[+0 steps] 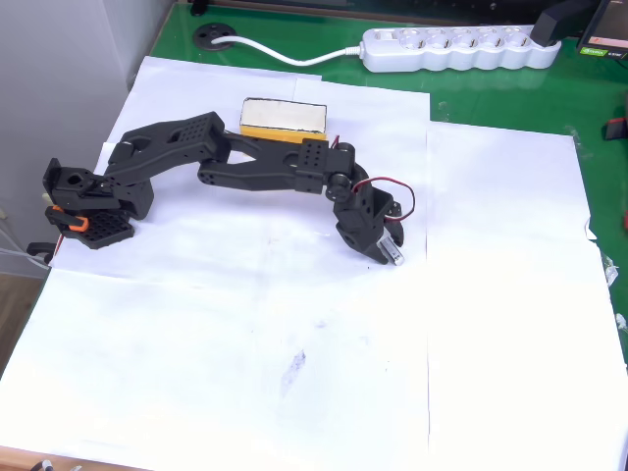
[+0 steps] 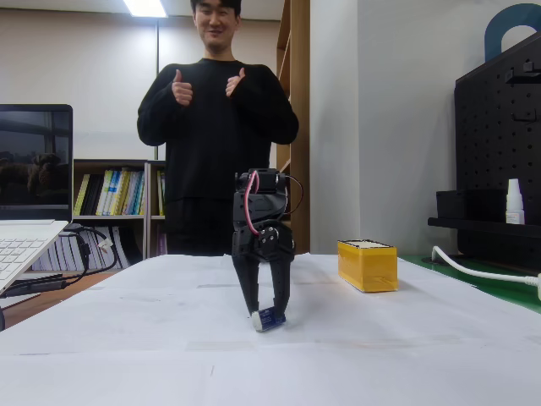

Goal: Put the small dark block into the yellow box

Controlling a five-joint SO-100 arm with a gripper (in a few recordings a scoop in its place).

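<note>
The small dark block (image 1: 393,250) (image 2: 269,319), black with a silvery-white face, sits at table level between my fingertips. My black gripper (image 1: 385,250) (image 2: 267,313) points straight down near the middle of the white paper and is shut on the block. In the fixed view the block's underside touches or nearly touches the paper. The yellow box (image 1: 283,120) (image 2: 367,265), with yellow sides and a cream rim, stands apart from the gripper: up and to the left behind the arm in the overhead view, to the right and farther back in the fixed view.
A white power strip (image 1: 456,49) with its cable (image 2: 482,269) lies on the green mat at the far edge. A laptop (image 2: 30,245) stands at the left in the fixed view. A person (image 2: 215,118) stands behind the table with both thumbs up.
</note>
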